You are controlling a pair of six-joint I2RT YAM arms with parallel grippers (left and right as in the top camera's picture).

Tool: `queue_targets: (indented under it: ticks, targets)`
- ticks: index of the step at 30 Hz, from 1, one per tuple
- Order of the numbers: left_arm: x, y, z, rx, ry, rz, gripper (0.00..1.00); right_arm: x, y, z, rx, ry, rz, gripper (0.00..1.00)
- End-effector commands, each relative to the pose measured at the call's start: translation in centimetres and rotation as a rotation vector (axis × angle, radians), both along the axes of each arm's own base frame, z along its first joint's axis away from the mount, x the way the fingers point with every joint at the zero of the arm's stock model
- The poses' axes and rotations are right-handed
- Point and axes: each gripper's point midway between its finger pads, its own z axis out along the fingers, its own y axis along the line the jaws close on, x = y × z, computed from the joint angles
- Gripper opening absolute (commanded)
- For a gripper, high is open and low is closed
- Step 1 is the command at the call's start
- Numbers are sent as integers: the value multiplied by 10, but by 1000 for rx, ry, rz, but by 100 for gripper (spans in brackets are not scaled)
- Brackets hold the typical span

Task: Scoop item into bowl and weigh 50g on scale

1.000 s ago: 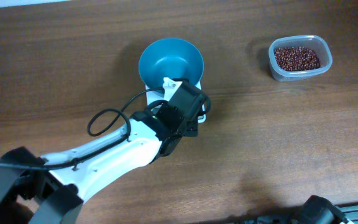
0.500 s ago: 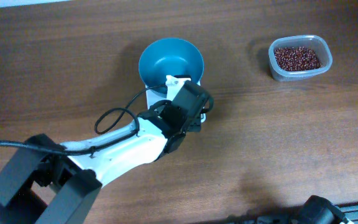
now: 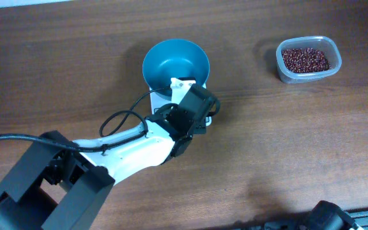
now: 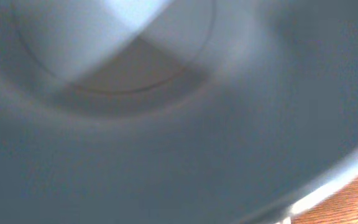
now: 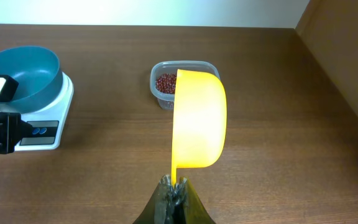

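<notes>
Right fingers (image 5: 175, 188) clamp the scoop (image 5: 199, 118), ready for beans (image 3: 305, 59) in the tub (image 3: 283, 71) at 3 o'clock from the bowl (image 3: 174, 59) on the scale (image 5: 42, 132). As for the left fingers (image 3: 183, 84), we cannot tell.

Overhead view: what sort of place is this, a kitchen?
Likely a robot lab bench rather than a kitchen: a wooden table, a white robot arm at a teal bowl on a small scale, and the right gripper holding a yellow scoop, plus a tub of beans.
</notes>
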Motion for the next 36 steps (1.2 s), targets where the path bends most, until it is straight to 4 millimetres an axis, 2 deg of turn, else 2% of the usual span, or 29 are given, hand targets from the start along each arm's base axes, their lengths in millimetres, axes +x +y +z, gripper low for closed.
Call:
queue_targets:
  ticks: [1, 9, 16, 20, 23, 28, 30, 32, 34, 36]
  targets:
    - [0, 3, -7, 20, 4, 13, 0, -1, -4, 3, -9, -13, -18, 4]
    - [-4, 7, -10, 38, 21, 13, 0, -1, -4, 3, -9, -13, -17, 4]
    - [-8, 10, -27, 69, 53, 11, 0, -1, -3, 2, -5, -10, -12, 4]
    - [-8, 11, -23, 67, 52, 9, 0, -1, -3, 2, -5, -10, -12, 4]
    - [-10, 13, 9, 52, 20, -10, 0, -1, -3, 2, -5, -10, -12, 4]
    - [-29, 22, 100, -75, -55, -36, 0, -1, -3, 2, -5, -10, -11, 4]
    - [-42, 36, 139, -120, -98, -37, 0, -1, -3, 2, -5, -10, -11, 4]
    - [-51, 52, 169, -147, -151, -21, 0, -1, -3, 2, -5, -10, -11, 4]
    - [-61, 80, 202, -156, -235, 31, 0, -1, -3, 2, -5, -10, -12, 4]
    - [-71, 108, 222, -142, -297, 86, 0, -1, -3, 2, 7, -12, -17, 4]
